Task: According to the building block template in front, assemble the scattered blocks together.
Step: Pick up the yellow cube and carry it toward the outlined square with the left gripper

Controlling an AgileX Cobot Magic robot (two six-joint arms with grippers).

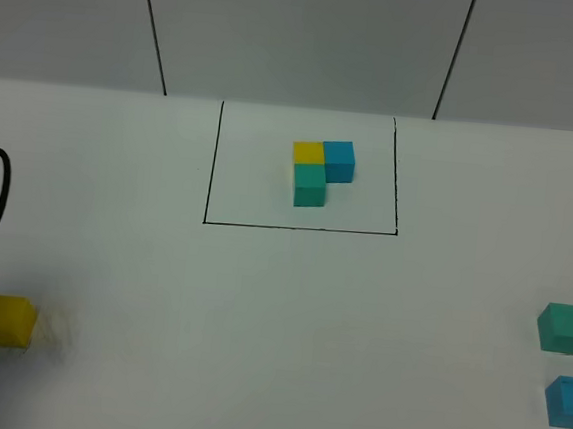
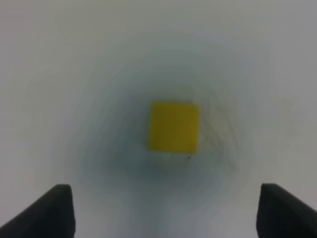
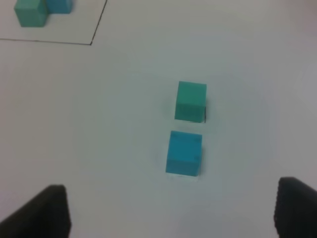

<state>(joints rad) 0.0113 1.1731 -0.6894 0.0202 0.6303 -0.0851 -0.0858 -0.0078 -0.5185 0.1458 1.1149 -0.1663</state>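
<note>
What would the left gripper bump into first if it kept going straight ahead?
Most likely the yellow cube, which sits straight ahead of the left gripper, whose jaws stand open. Nothing else shows in between, though depth is hard to judge.

- A white table (image 1: 277, 324) fills most of the high view, from the 6 o'clock edge to a little above the middle. Its surface is plain and matte.
- Behind it, toward 12 o'clock, stands a pale grey wall (image 1: 302, 35) made of flat panels.
- Thin dark lines divide the wall: the first seam (image 1: 154, 27) at 11 o'clock and the second seam (image 1: 455, 54) at 1 o'clock. Both lean slightly.
- The light is soft and even, and shadows are weak.
- A faint greyish smudge (image 1: 56, 330) lies on the table at 8 o'clock.
</note>
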